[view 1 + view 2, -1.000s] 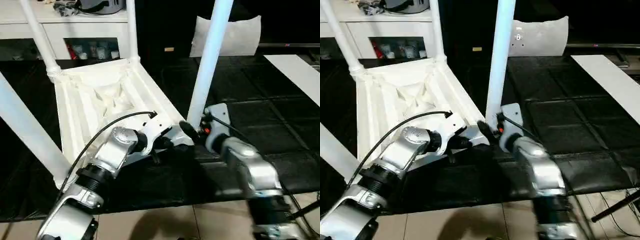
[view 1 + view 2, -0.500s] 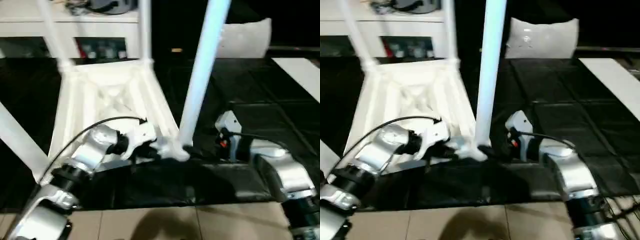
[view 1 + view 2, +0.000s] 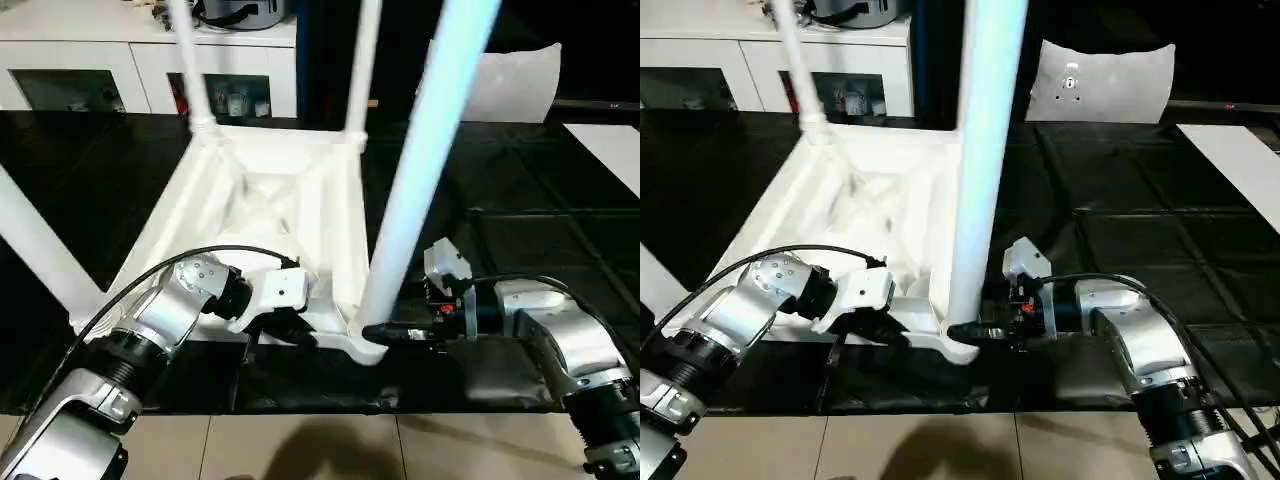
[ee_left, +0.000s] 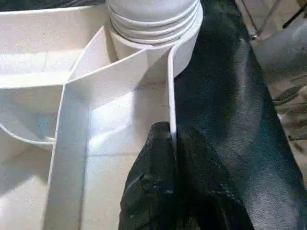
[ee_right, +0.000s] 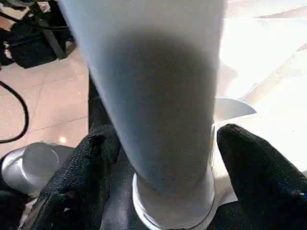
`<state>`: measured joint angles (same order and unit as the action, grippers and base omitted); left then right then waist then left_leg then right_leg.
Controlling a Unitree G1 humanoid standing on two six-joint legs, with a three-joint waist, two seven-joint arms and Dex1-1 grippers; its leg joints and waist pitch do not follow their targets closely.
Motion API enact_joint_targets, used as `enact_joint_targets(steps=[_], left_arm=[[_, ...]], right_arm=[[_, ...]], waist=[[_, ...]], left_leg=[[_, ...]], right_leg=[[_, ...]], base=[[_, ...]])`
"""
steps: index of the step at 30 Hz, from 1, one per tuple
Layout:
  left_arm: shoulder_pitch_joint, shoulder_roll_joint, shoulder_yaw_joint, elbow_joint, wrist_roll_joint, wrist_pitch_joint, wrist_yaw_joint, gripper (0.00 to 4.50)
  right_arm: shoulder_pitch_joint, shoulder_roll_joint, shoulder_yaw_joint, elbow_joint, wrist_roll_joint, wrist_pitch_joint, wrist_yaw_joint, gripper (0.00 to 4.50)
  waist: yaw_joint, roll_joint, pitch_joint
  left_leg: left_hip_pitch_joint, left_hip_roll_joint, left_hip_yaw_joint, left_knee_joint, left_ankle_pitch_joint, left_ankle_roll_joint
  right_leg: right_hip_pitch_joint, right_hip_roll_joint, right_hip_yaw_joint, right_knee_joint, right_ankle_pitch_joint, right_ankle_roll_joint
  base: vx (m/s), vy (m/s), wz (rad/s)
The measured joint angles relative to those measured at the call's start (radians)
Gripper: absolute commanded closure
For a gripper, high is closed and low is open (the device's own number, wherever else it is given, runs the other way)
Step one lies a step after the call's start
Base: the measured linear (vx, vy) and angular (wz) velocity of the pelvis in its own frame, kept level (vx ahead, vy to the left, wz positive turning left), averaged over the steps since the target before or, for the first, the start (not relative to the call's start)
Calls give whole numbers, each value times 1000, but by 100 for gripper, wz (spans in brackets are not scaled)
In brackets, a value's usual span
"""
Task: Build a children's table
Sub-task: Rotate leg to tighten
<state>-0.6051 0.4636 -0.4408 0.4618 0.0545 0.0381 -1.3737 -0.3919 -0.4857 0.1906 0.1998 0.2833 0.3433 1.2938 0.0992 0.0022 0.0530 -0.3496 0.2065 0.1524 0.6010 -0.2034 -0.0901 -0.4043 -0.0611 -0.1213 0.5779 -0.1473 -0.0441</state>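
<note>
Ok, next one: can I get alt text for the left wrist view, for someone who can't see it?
The left gripper is pinched shut on the thin rim of the upturned white table top, near a round corner socket holding the ringed base of a leg. White ribs cross the underside, and a black mat lies beside the rim.

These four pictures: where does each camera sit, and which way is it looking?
Left and right eye views: on the head, looking down at the upturned table top over both silver forearms.
Left wrist view: along the left tool, shut on the top's thin rim beside a corner socket.
Right wrist view: along the right tool, its fingers either side of the near leg.
Shared: that leg's socket corner shows in all of them.
</note>
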Motion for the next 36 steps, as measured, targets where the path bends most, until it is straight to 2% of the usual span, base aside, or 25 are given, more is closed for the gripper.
enact_joint_targets(steps=[3,5,7,8,15,21,27,32,35,36], left_arm=[[0,1,0,0,0,-3,-3,450],[0,2,0,0,0,-7,-3,450],[0,3,-2,0,0,-11,-6,450],[0,3,-2,0,0,-14,-8,450],[0,3,-4,0,0,-16,-17,450],[1,1,-3,0,-1,-14,-17,450],[3,-19,8,-10,-11,79,2,450],[0,-63,58,-11,14,222,138,450],[-21,-143,87,4,38,329,291,450],[-23,-168,93,7,39,352,324,450]], right_arm=[[0,-2,1,0,2,0,13,134],[0,-8,3,3,4,-1,32,169],[-1,-12,4,7,5,-3,36,174],[-2,-13,4,8,5,-3,39,192],[-2,-16,5,8,8,-1,46,241],[-1,-16,4,6,10,12,45,251],[32,15,-16,-37,24,60,-20,252],[43,119,-65,-44,-27,86,-257,252],[34,228,-128,-42,-73,139,-504,255],[30,244,-140,-43,-84,152,-550,255]], waist=[[0,0,0],[0,0,0],[0,0,0],[0,0,0],[2,0,0],[3,0,0],[3,0,0],[-29,0,0],[-68,0,0],[-75,0,0]], left_leg=[[0,0,0,0,0,0],[0,0,0,0,0,0],[0,0,0,0,0,0],[0,0,0,0,0,0],[0,0,0,0,0,0],[0,0,0,0,0,0],[1,0,0,0,0,0],[7,0,2,1,3,-4],[7,0,1,5,4,-5],[6,0,1,4,3,-5]], right_leg=[[0,0,0,0,0,0],[0,0,0,0,0,0],[0,0,0,0,0,0],[0,0,0,0,0,0],[0,0,0,0,0,0],[0,0,0,0,0,0],[1,0,0,0,0,0],[4,0,0,-1,0,0],[4,-1,-3,-4,0,1],[5,0,-4,-6,0,1]], base=[[0,0,0],[0,0,0],[0,0,0],[0,0,0],[0,0,0],[0,0,0],[0,0,0],[0,0,0],[0,0,0],[0,0,0]])
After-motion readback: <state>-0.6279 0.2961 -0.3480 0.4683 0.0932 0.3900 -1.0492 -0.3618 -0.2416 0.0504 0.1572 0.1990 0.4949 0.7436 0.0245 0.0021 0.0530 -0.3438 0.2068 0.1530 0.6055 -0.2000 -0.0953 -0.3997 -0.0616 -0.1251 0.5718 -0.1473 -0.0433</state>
